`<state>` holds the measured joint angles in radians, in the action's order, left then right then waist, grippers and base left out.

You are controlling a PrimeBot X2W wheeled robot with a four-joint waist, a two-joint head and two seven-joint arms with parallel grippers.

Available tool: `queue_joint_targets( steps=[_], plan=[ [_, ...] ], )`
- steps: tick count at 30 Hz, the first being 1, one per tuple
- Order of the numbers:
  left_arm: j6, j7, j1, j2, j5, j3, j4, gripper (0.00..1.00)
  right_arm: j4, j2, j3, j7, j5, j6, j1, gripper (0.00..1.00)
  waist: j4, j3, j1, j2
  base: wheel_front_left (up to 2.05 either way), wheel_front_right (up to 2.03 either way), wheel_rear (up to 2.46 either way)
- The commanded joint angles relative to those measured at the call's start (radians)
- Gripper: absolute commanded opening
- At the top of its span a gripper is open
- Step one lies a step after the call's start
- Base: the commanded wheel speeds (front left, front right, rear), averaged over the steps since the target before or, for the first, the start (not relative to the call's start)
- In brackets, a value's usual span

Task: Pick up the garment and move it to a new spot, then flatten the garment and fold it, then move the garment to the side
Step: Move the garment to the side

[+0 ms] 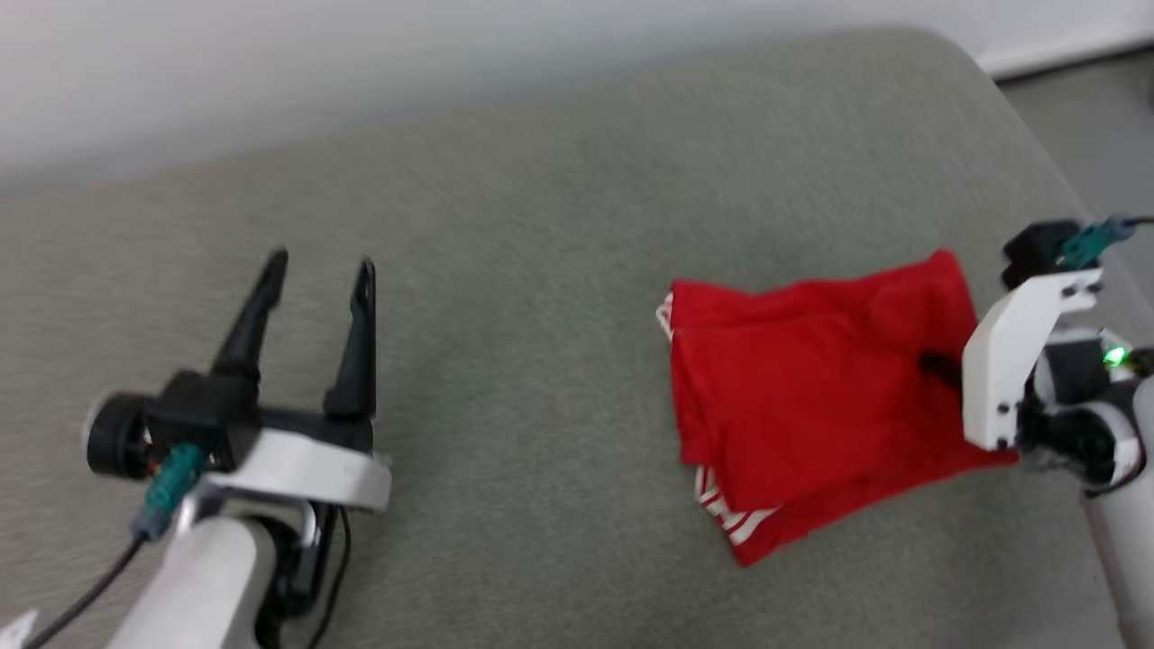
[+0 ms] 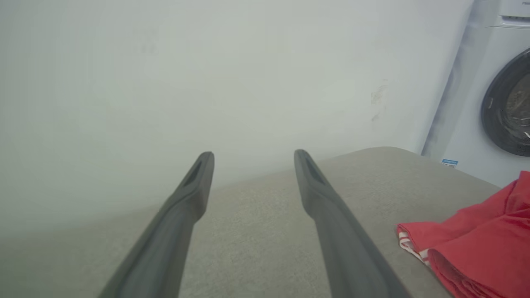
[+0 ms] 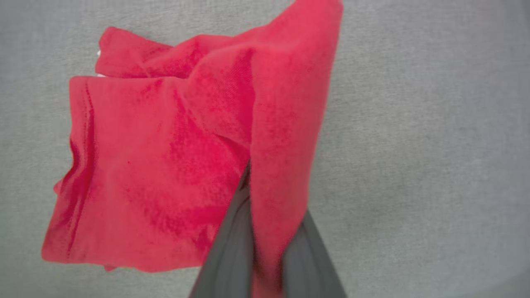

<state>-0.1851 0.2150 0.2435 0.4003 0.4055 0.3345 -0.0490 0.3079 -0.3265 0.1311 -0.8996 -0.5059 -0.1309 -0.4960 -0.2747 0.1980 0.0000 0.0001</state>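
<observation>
Shirt: the red shirt (image 1: pixel 811 388) lies folded into a rough, layered square on the grey cushion (image 1: pixel 541 225). A strip of red-and-white trim peeks out at the edge farthest from the right jaws.
Right gripper: the right gripper (image 3: pixel 269 215) is closed on the shirt, with a raised ridge of red cloth pinched between its two dark fingers. The rest of the bundle spreads out beyond and to one side of the fingertips.
Why that hold: gripping one edge fold rather than the middle probably lets the arm drag or lift the whole bundle without undoing the fold.
Left gripper: the left gripper (image 1: pixel 320 261) has its jaws apart with nothing between them. It hovers over bare cushion, well apart from the shirt, which lies off to the outside of its right finger.
Why it waits there: it looks parked clear so it cannot snag the cloth.
Beyond the left jaws: a pale wall (image 2: pixel 165 62), and a washing machine (image 2: pixel 497 103) past the cushion's far corner.
Stage: the folding looks done, so my guess is that shifting the shirt aside is the step in hand.
Risk: the layers are loose, and a quick pull from one edge could slide the top layer off the lower ones.
</observation>
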Motion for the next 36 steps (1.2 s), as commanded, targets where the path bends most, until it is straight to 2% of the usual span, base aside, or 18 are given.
queue_joint_targets(
  steps=[1,5,15,22,23,24,25,26,31,36],
  plan=[
    [0.0,-0.012,0.043,0.018,-0.016,-0.005,-0.013,1.0,0.016,-0.002,-0.009,0.042,0.016,0.0,-0.054,0.0,-0.152,0.177,0.0,-0.0001,0.0,0.0,0.0],
    [0.016,-0.054,0.138,0.044,-0.048,0.006,-0.049,1.0,0.09,-0.033,-0.06,0.143,0.052,0.001,-0.131,0.0,-0.182,0.281,0.0,-0.0001,0.0,0.0,0.0],
    [0.061,-0.148,0.338,0.07,-0.117,0.061,-0.14,1.0,0.292,-0.119,-0.265,0.459,0.154,0.001,-0.303,0.0,-0.136,0.476,0.0,-0.0001,0.0,0.0,0.0],
    [0.073,-0.174,0.392,0.078,-0.143,0.083,-0.182,1.0,0.423,-0.087,-0.355,0.684,0.275,0.001,-0.367,0.0,-0.107,0.526,0.0,-0.0001,0.0,0.0,0.0],
    [0.074,-0.174,0.395,0.078,-0.144,0.084,-0.182,1.0,0.444,-0.08,-0.366,0.71,0.288,0.001,-0.372,0.27,-0.105,0.526,0.0,-0.0001,0.0,0.0,0.0],
    [0.075,-0.172,0.398,0.078,-0.143,0.085,-0.18,1.0,0.461,-0.076,-0.37,0.739,0.303,0.001,-0.377,0.35,-0.102,0.525,0.0,-0.0001,0.0,0.0,0.0],
    [0.075,-0.169,0.4,0.076,-0.142,0.086,-0.177,1.0,0.477,-0.073,-0.378,0.766,0.314,0.001,-0.383,0.58,-0.099,0.522,0.0,-0.0001,0.0,0.0,0.0],
    [0.075,-0.167,0.4,0.074,-0.14,0.087,-0.173,1.0,0.499,-0.073,-0.384,0.783,0.331,0.001,-0.386,1.0,-0.096,0.517,0.0,-0.0001,0.0,0.0,0.0],
    [0.064,-0.133,0.369,0.062,-0.128,0.087,-0.145,1.0,0.558,-0.087,-0.386,0.876,0.406,0.001,-0.383,1.0,-0.081,0.458,0.0,-0.0001,0.0,0.0,0.0],
    [0.048,-0.081,0.3,0.038,-0.094,0.086,-0.088,1.0,0.573,-0.106,-0.379,0.939,0.466,0.001,-0.328,1.0,-0.057,0.341,0.0,-0.0001,0.0,0.0,0.0]
  ],
)
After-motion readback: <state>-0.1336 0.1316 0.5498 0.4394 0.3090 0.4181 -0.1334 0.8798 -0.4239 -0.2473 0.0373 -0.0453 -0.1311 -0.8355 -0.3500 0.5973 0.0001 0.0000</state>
